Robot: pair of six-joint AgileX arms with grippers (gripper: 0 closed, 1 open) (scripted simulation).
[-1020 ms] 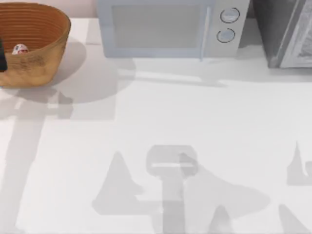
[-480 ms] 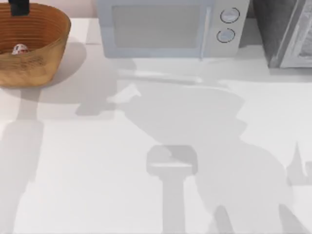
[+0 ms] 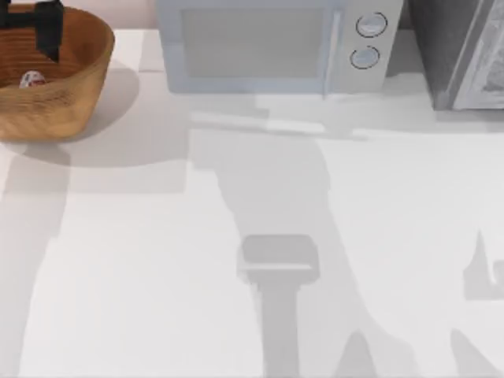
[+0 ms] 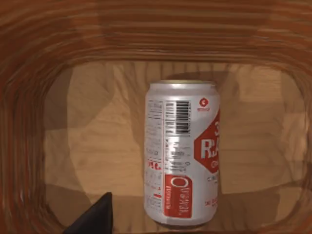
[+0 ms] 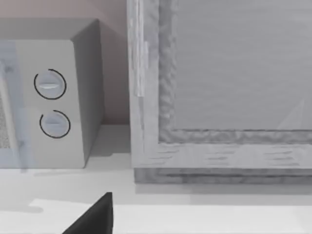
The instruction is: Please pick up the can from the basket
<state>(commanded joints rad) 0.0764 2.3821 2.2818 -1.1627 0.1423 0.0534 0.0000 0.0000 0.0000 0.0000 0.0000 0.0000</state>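
hovering over the back left corner of the counter [image 3: 157, 260], the left gripper [image 3: 43, 27] hangs dark above the far inner wall of the basket [image 3: 75, 87], which sits at the top view's left edge with its orange-brown coils and lighter tan outside. the can [image 3: 32, 79] lies low inside the basket toward its left part, a small white shape with red marks, apart from the gripper in the top view. from the left wrist view the can [image 4: 183, 153] stands out against the basket's wooden-looking bottom [image 4: 92, 141], its side showing a barcode, fine print and red panels with white lettering, its dull gold rim at one end; the ribbed basket wall rings it all round. a single dark tip of the left fingers [image 4: 95, 219] shows at the edge of that view, beside the can and not touching it; whether those fingers are spread or pressed together i cannot tell. a pale microwave [image 3: 268, 43] with two round dials stands at the back of the counter, right of the basket, and a grey cabinet-like box [image 3: 465, 51] stands further right. the right wrist view looks at the microwave's dial end [image 5: 51, 102] and that grey box [image 5: 219, 97], with one dark tip of the right fingers [image 5: 95, 217] in sight; their state i cannot tell either.
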